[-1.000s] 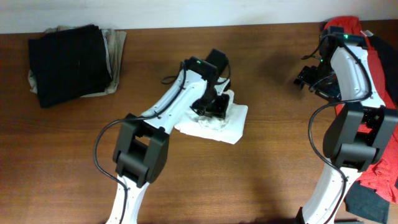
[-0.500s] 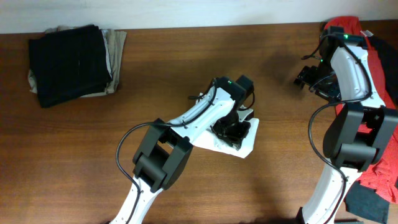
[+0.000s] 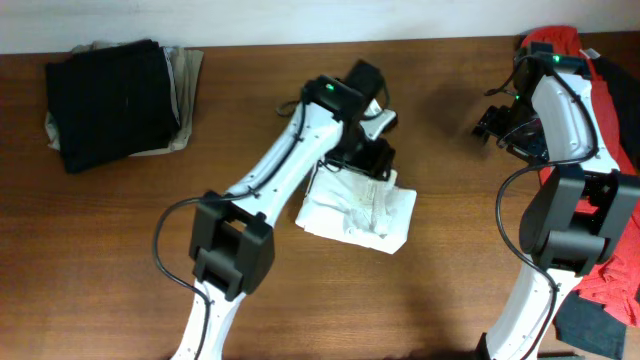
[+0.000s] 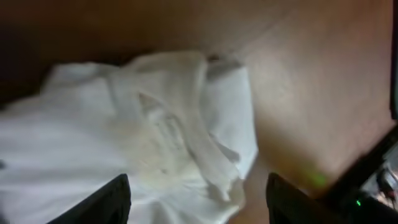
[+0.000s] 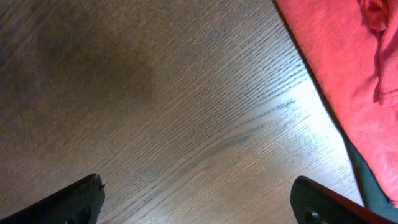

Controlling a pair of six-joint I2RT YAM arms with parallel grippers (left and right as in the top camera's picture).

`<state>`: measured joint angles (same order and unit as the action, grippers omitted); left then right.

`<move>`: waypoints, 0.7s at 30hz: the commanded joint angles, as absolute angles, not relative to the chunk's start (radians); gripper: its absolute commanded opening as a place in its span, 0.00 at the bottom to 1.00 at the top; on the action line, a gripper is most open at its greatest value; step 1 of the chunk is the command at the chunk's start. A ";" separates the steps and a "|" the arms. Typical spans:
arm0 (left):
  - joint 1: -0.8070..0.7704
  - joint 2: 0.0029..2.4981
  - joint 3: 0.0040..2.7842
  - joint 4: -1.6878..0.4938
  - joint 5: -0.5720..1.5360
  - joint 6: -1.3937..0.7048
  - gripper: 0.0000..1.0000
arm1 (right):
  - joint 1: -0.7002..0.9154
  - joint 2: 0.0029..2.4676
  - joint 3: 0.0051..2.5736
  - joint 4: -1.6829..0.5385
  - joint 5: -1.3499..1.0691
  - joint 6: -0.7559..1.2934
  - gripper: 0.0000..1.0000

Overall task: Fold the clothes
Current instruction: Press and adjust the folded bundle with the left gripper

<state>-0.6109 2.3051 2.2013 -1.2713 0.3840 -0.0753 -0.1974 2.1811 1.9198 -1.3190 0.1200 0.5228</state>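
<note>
I'm hovering the left gripper (image 3: 366,158) over the far edge of the white T-shirt (image 3: 358,208), its fingers (image 4: 115,202) spread and gripping nothing. The right gripper (image 3: 495,125) is hanging spread over bare wood. I'm thinking the next fold wants both layers pinched at one corner. The shirt is lying mid-worktop (image 3: 120,250), a rumpled rectangle, possibly with a loose flap; the wrist view is blurring it.

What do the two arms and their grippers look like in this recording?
The left arm and right arm have white shells over black joint blocks. A black cable loops beside each lower link, and a green light shows near each wrist. The left gripper and right gripper are black.
</note>
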 commanded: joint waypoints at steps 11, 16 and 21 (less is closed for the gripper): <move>-0.712 2.478 2.209 -1.214 0.460 -0.118 0.58 | -0.197 2.168 1.916 -1.319 0.140 0.533 0.99; -0.738 2.480 2.209 -1.192 0.461 -0.118 0.58 | -0.197 2.168 1.916 -1.319 0.140 0.533 0.99; -0.743 2.483 2.209 -1.193 0.460 -0.119 0.59 | -0.197 2.168 1.916 -1.319 0.140 0.532 0.99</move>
